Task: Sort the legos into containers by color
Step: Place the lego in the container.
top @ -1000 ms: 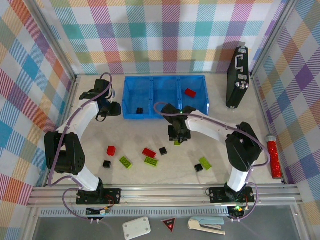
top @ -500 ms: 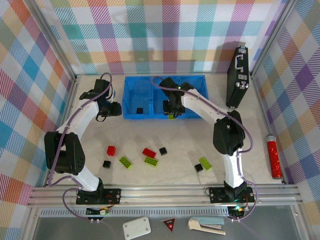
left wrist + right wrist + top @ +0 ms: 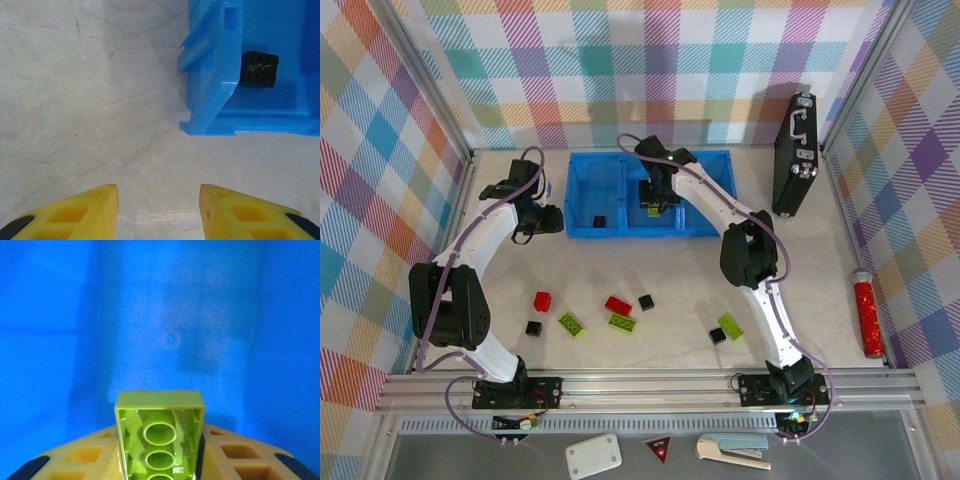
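Observation:
The long blue tray [image 3: 650, 156] lies at the back of the table. My right gripper [image 3: 654, 204] hangs over its middle compartment, shut on a lime-green lego [image 3: 160, 430] whose hollow underside faces the camera; blue floor [image 3: 170, 315] lies below it. A black cube [image 3: 600, 221] sits in the left compartment and a red brick [image 3: 701, 185] in the right one. My left gripper [image 3: 558, 218] stands open beside the tray's left end [image 3: 210, 100], with bare table between its fingers [image 3: 100, 210]. Loose red [image 3: 618, 305], green [image 3: 571, 323] and black [image 3: 646, 301] legos lie on the near table.
A black upright case [image 3: 795, 155] stands at the back right. A red cylinder [image 3: 867, 315] lies just inside the right rail. On the front ledge are a white box [image 3: 593, 456], a red triangle sign [image 3: 658, 449] and a stapler [image 3: 732, 449].
My right gripper has carried the green lego from the middle of the table back over the tray's middle compartment. The left arm has stayed still.

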